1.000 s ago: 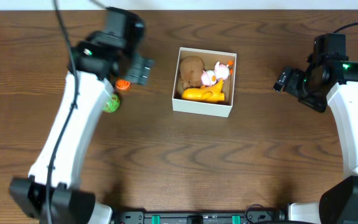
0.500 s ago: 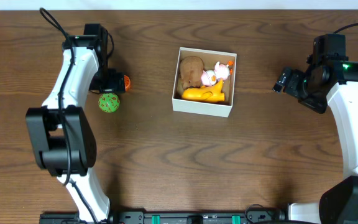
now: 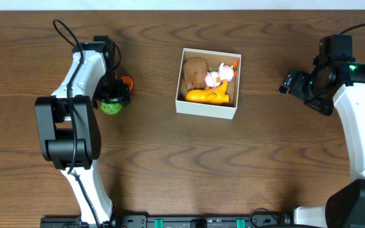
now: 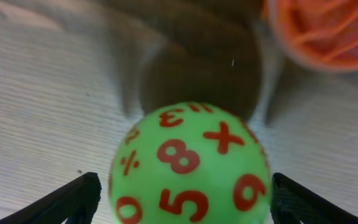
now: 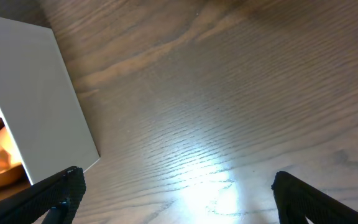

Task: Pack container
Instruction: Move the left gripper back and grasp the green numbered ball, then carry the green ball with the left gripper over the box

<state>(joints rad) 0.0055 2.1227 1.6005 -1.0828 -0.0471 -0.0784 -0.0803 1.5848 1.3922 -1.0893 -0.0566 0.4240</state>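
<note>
The container [image 3: 206, 109], a white square box with a brown inside, holds a brown toy [image 3: 194, 71], a pink and white toy [image 3: 219, 75] and a yellow toy [image 3: 206, 95]. A green ball with red numbers [image 3: 111, 107] lies left of it, and an orange ball [image 3: 127, 82] lies just behind that. My left gripper [image 3: 112, 97] is down over the green ball. In the left wrist view the ball [image 4: 191, 162] fills the gap between the open fingers [image 4: 185, 193], with the orange ball [image 4: 322, 31] beyond. My right gripper [image 3: 288, 82] is open and empty, right of the box.
The right wrist view shows the box's white outer wall [image 5: 36, 106] at the left and bare wood between the open fingers [image 5: 179, 193]. The left arm [image 3: 81, 69] stretches across the left side of the brown wooden table [image 3: 170, 164].
My left gripper moved from beside the orange ball down to the green ball and now straddles it. The right arm has not moved.
</note>
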